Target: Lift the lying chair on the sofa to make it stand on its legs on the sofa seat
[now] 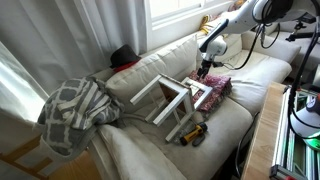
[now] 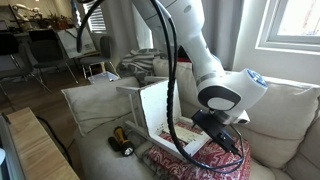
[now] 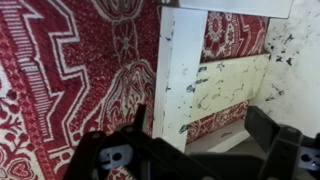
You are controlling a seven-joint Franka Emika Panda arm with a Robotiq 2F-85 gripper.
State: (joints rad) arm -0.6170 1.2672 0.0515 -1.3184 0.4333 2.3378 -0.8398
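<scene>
Chair (image 2: 150, 108) was seen lying on the sofa (image 1: 150, 72), one rail directly beneath the gripper (image 3: 200, 128), crossing between widely parted jaws.

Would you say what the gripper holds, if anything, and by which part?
Nothing; the gripper is open over a bar of the small white wooden chair.

1. Window (image 1: 180, 8): above and behind the fingers (image 1: 205, 65); bright daylight enters.
2. Curtain (image 1: 60, 40): pale, hanging well to one side of the fingers.
3. Wooden table (image 2: 35, 150): well apart from the fingers.
4. Dark furniture (image 2: 35, 55): far behind, in dimmer light.
</scene>
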